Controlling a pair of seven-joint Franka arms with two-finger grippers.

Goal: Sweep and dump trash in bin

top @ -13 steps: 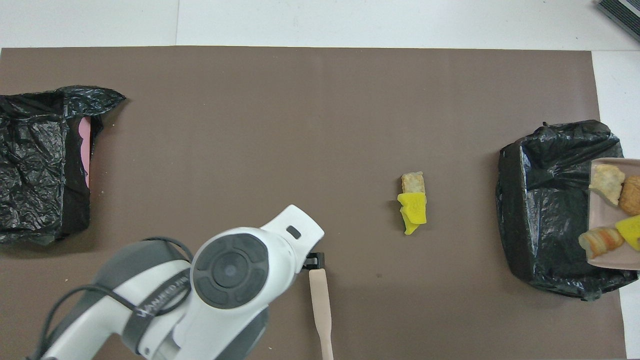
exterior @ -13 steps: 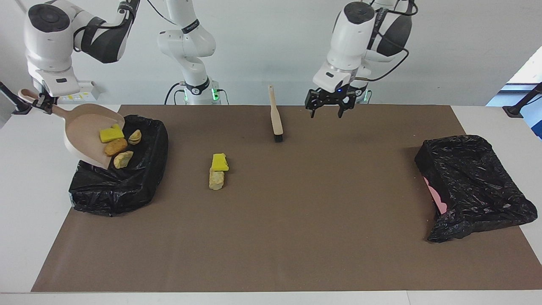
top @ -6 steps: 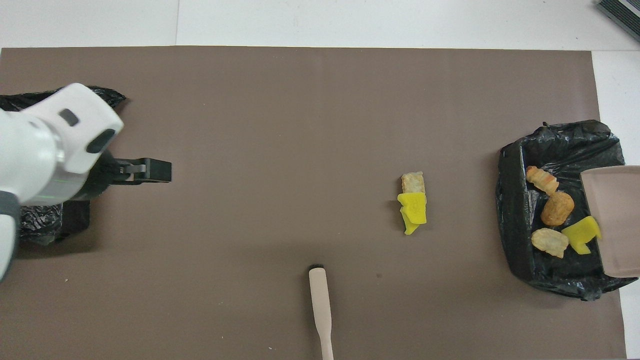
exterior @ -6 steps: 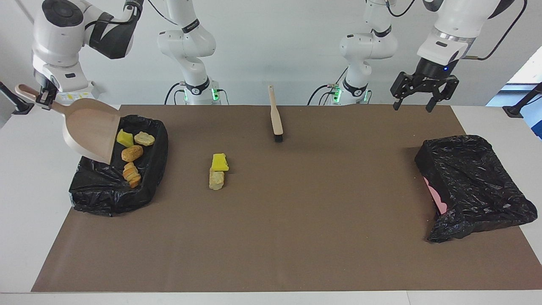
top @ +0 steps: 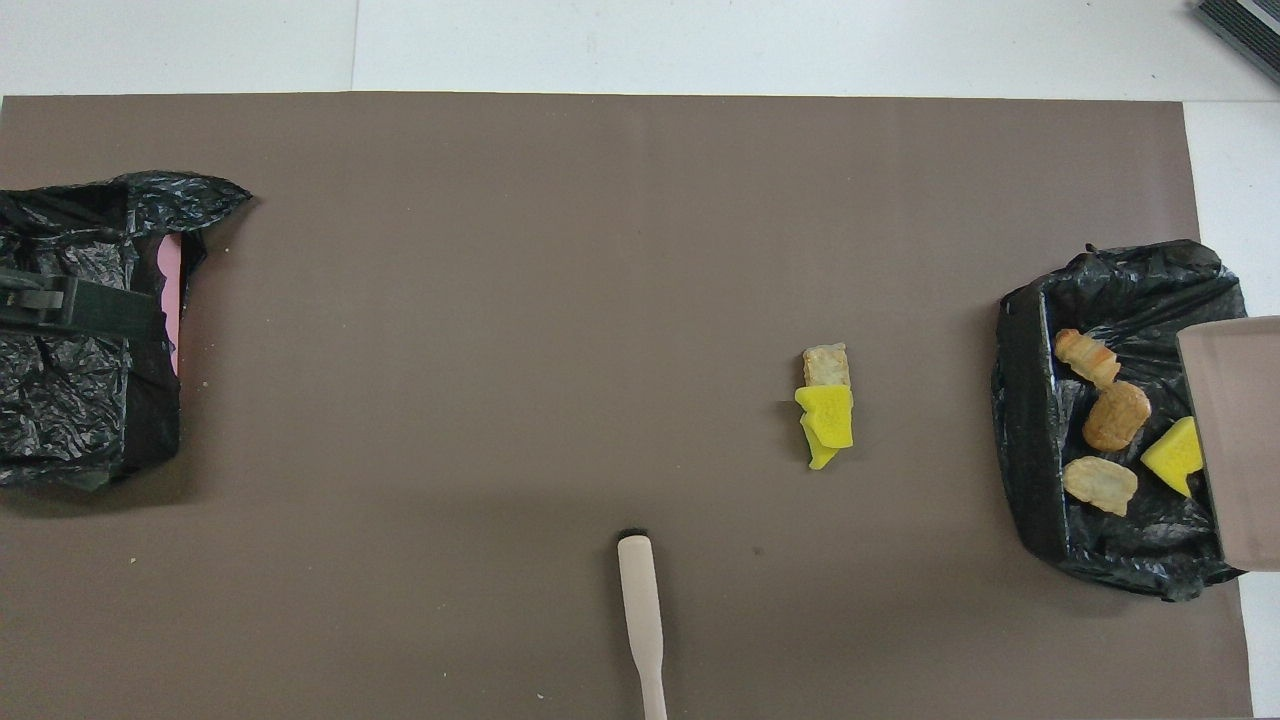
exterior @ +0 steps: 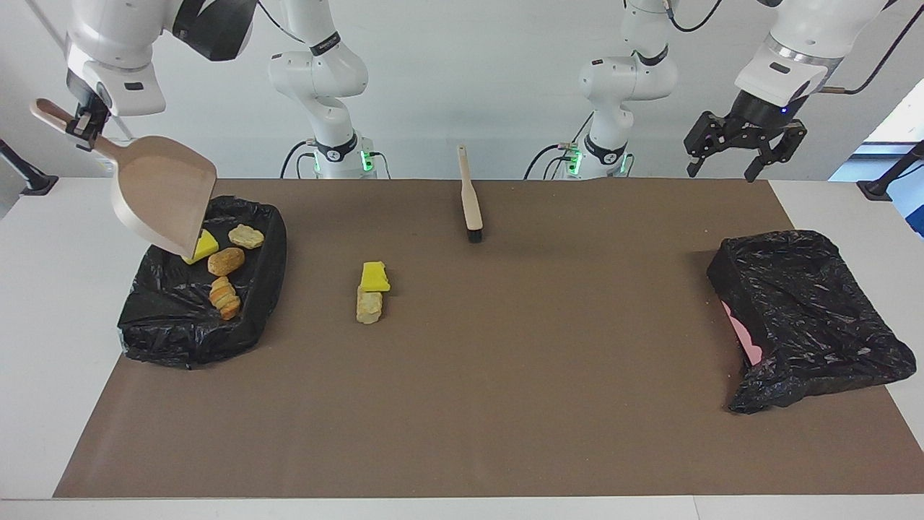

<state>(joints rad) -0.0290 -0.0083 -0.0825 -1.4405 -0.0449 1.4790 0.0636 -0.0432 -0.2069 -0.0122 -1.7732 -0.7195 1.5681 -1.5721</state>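
Observation:
My right gripper (exterior: 81, 127) is shut on the handle of the beige dustpan (exterior: 162, 196), which hangs tipped steeply over the black-lined bin (exterior: 180, 332) at the right arm's end. The pan (top: 1235, 440) looks empty. In the bin (top: 1020, 400) lie a yellow sponge chunk (exterior: 203, 245) and three tan bread pieces (exterior: 225, 261). On the mat a yellow sponge (exterior: 375, 276) rests against another bread piece (exterior: 369, 307). My left gripper (exterior: 728, 165) hangs open and holds nothing, high over the bin at the left arm's end.
A wooden brush (exterior: 469, 196) lies on the brown mat close to the robots, bristles pointing away from them; its handle (top: 641, 620) shows in the overhead view. A second black-bagged bin (exterior: 808, 318) with a pink wall sits at the left arm's end.
The dustpan tipped up and rose, and the sponge and bread pieces slid off it into the bin. My left arm swung from beside the brush up to its own end of the table.

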